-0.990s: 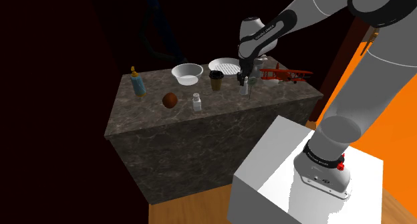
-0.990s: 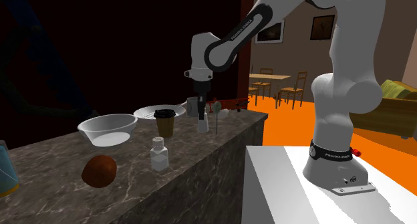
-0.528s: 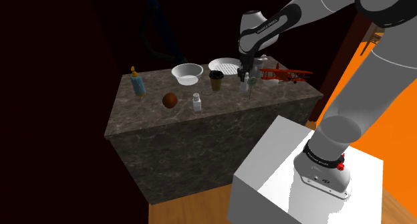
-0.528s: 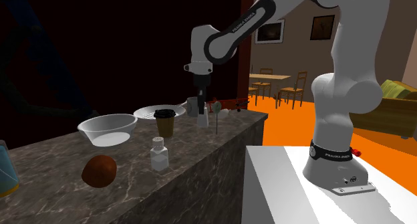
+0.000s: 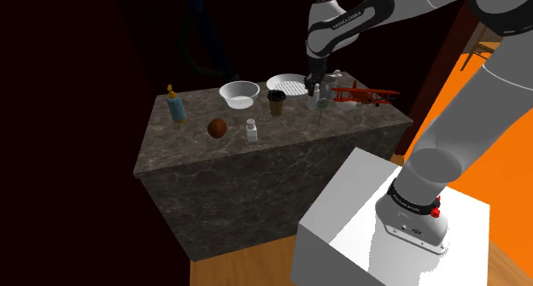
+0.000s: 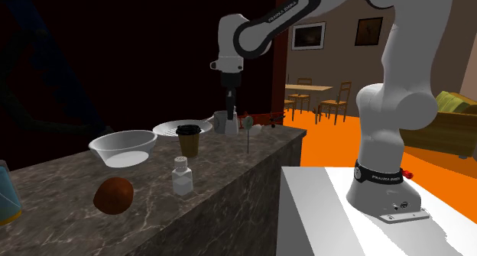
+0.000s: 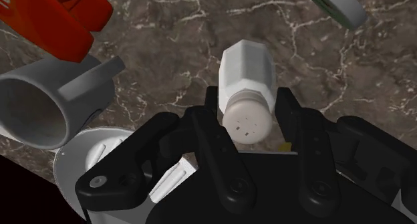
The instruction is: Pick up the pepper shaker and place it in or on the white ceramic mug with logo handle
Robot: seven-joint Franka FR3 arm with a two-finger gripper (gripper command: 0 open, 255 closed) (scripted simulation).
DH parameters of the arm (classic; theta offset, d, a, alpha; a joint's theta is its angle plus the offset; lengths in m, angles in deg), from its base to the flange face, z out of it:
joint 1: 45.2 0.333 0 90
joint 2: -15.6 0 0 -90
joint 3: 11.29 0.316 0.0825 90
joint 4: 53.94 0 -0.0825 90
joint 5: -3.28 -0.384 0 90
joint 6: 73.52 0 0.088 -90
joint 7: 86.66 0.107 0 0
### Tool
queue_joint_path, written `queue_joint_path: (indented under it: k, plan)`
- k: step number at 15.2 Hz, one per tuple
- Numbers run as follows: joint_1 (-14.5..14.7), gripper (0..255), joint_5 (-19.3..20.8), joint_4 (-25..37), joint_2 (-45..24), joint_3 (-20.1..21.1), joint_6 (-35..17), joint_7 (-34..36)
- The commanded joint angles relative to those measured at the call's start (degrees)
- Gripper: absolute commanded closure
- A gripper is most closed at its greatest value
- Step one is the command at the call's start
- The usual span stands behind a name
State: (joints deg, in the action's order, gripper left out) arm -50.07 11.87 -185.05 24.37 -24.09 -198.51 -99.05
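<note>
Step in hand, as we judge it: carrying the load to the mug. The desk [image 5: 222, 165] is crowded at its one o'clock corner in the shoulder view, so we would have the arm [image 5: 359, 15] gain full height before any sideways travel. The gripper [image 6: 232, 115] is closed on the shaker just under its cap, a finger pressing each side. That grip should not loosen until the shaker is low over the opening. The mug [image 7: 77, 89] stands on the desk just beside, about nine o'clock from the shaker in the second exterior view, and appears upright. The shaker [image 7: 247, 75] hangs clear of the desk, base down. We would centre it over the mouth, since a knock on the rim could tip the mug.

Against one second ago: the arm's wrist is higher, and the shaker is off the desk where it then stood. The mug sits as before.
</note>
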Motion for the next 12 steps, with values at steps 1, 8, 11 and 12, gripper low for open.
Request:
queue_joint_path:
  k: [1,8,11,12]
  plan:
    - [0.0,255,0.0,1.0,0.6,0.1,1.6,-0.1]
    - [0.1,255,-0.1,4.6,2.5,0.4,7.1,-0.4]
    - [0.2,255,-0.1,6.3,3.1,0.5,9.4,-0.5]
    - [0.2,255,-0.1,6.9,3.3,0.5,10.2,-0.6]
